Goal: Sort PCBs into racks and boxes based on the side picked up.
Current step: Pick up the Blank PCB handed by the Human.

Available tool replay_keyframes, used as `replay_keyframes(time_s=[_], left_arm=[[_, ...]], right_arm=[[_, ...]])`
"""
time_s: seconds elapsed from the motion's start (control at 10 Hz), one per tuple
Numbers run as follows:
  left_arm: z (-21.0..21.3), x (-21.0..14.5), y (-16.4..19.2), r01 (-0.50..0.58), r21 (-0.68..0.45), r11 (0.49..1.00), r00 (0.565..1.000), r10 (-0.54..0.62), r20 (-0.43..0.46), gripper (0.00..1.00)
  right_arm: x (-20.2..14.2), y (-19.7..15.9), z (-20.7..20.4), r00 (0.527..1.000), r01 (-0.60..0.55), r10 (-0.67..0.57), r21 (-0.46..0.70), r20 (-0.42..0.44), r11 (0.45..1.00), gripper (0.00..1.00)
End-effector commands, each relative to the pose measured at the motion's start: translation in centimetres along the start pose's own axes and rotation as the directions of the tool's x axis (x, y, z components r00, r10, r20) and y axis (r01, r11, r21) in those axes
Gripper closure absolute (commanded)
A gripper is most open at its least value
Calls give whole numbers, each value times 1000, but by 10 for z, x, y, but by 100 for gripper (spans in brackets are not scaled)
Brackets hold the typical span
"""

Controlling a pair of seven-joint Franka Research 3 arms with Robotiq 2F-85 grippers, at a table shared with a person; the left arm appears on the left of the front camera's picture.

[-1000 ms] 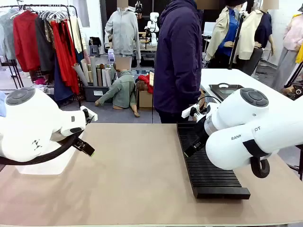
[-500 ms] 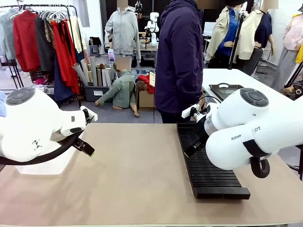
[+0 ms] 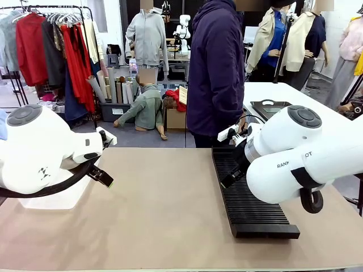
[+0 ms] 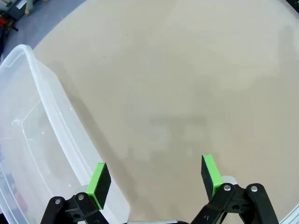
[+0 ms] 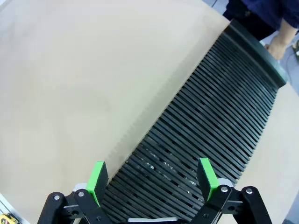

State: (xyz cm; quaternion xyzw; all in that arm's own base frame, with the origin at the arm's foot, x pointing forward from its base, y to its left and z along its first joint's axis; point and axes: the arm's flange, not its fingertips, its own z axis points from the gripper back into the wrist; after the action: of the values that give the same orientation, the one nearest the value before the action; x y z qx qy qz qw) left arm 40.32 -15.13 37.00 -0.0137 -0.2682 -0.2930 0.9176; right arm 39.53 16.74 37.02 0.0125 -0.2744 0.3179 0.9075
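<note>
Rack [image 3: 252, 207] partly behind right arm [image 3: 300, 164]

I read this as a robotics lab set up in an open workroom: a white left arm [image 3: 34, 153] and right arm [image 3: 300, 161] sit at a beige table [image 3: 159, 215], with a person [image 3: 215, 68] standing at its far side. Behind them I see a clothes rail [image 3: 51, 39] hung with red and grey garments, a bin of rolled material [image 3: 116, 85], a cardboard box [image 3: 174, 119] and a white table [image 3: 272, 93].
</note>
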Motion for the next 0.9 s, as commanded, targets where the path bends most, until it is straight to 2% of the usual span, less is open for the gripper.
replay_keyframes(time_s=[0.0, 0.2, 0.5, 0.8], left_arm=[[0, 0, 0, 0, 0, 1000, 1000, 0, 0, 0], [0, 0, 0, 0, 0, 1000, 1000, 0, 0, 0], [27, 19, 8, -58, -26, 998, 998, 57, -21, 0], [64, 34, 14, -81, -36, 996, 994, 78, -78, 0]], right_arm=[[0, 0, 0, 1000, 0, 0, 0, 0, 1000, 0], [0, 0, 0, 1000, 0, 0, 0, 0, 1000, 0], [6, -19, 35, 1000, 24, -24, 26, 8, 999, 0], [12, -40, 72, 1000, 28, -28, 53, -12, 998, 0]])
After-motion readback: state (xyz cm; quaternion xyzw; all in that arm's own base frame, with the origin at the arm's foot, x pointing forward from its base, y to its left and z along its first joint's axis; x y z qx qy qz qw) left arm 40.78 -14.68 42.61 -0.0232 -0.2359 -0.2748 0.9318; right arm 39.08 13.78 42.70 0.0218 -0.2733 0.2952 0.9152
